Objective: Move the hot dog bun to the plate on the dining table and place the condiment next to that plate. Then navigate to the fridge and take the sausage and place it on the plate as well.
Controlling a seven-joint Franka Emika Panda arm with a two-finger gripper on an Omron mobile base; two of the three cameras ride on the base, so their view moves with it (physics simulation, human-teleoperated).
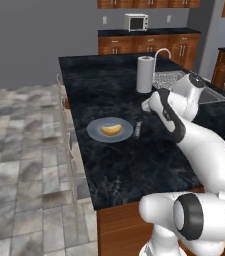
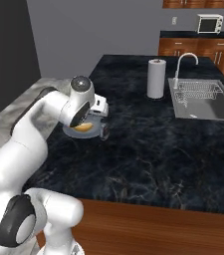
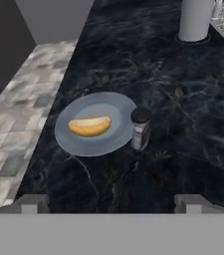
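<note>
Hand view, fingers (image 3: pixel 111 203): two light grey tips at the bottom edge, spread wide apart, nothing between them.
Hot dog bun (image 3: pixel 89 126): lies on the plate (image 3: pixel 73 142), left of the frame's middle, long axis nearly level across the frame.
Condiment (image 3: pixel 140 129): upright on the desk (image 3: pixel 148 74), touching or just beside the plate's right rim; which one, I cannot tell.
Paper-towel roll (image 3: pixel 195 20): stands at the upper right, well apart from the plate.
Left base view: plate and bun sit at mid-frame, the condiment just right of them, the sink (image 1: pixel 170 80) at the upper right.
Right base view: the arm covers much of the plate at centre left.
</note>
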